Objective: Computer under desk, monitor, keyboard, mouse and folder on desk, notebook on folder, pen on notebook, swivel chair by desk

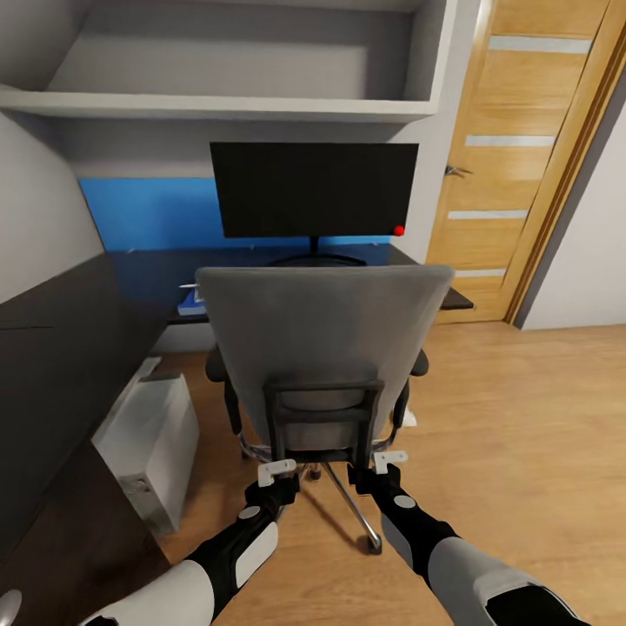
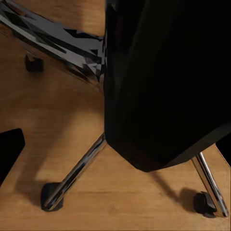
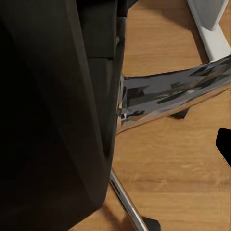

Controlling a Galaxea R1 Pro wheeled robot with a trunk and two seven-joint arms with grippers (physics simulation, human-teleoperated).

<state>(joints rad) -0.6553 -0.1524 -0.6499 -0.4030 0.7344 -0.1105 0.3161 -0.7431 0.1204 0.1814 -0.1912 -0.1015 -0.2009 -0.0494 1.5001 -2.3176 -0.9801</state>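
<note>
Head view: unmarked swivel chair faces blank monitor

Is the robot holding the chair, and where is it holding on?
It looks so: both grippers, left and right, are at the bottom of the swivel chair back's black frame, one each side. Whether the fingers are truly clamped can't be told.

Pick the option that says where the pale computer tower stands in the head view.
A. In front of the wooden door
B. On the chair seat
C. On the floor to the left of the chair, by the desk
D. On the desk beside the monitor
C: the computer tower stands on the wooden floor left of the chair, against the desk edge.
</note>
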